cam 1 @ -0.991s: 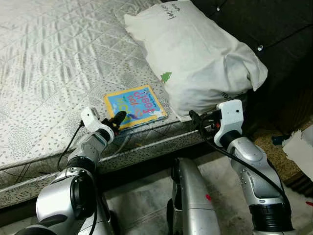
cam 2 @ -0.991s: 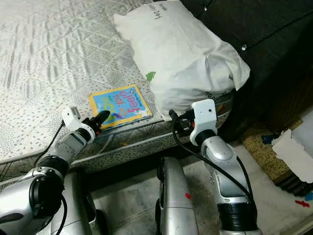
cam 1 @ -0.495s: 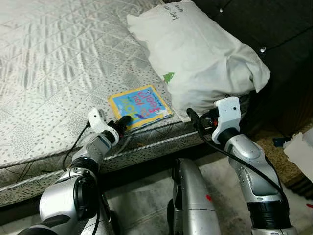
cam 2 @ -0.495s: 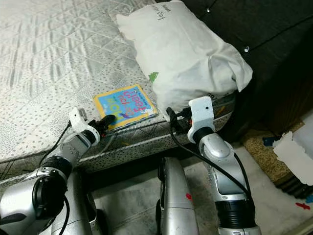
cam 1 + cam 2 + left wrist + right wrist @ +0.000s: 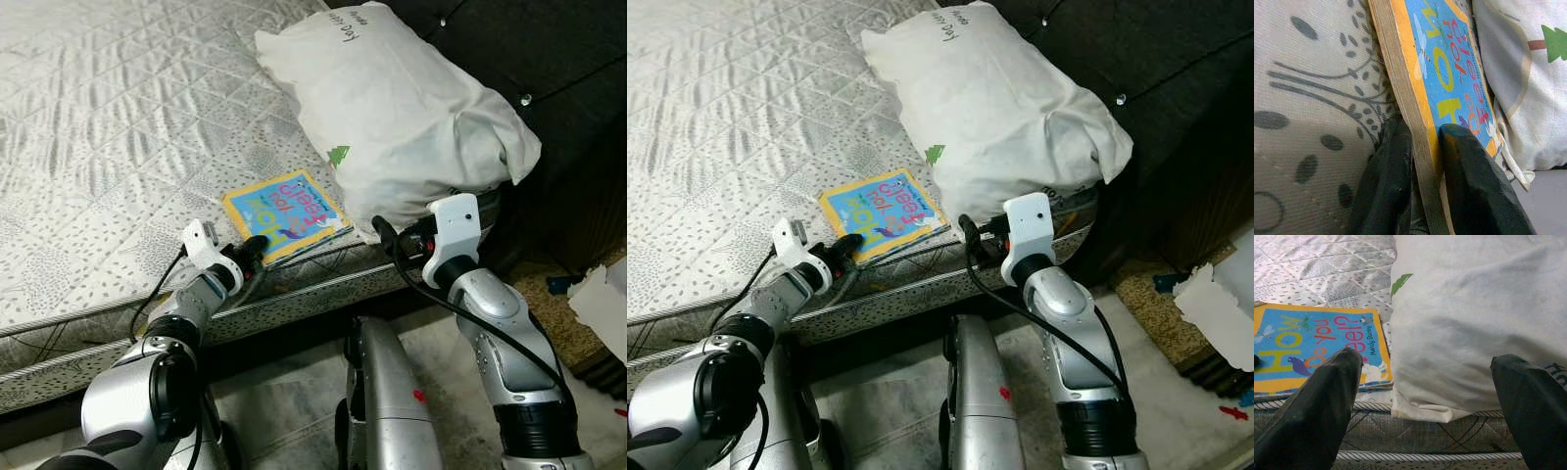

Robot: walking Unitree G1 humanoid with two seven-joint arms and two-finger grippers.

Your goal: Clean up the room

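Robot's left end effector [image 5: 1422, 196] is clamping the near corner of a picture book [image 5: 285, 213] at the bed [image 5: 108, 147] edge.
The white pillow [image 5: 402, 108] is lying just right of the book, touching its far-right side, crowding that flank. Compared with a second ago, the fingers [image 5: 1474, 181] have shifted slightly sideways at the book's edge. The right end effector [image 5: 1425, 396] is hovering spread wide by the mattress edge, near the pillow; bare quilt is stretching left.
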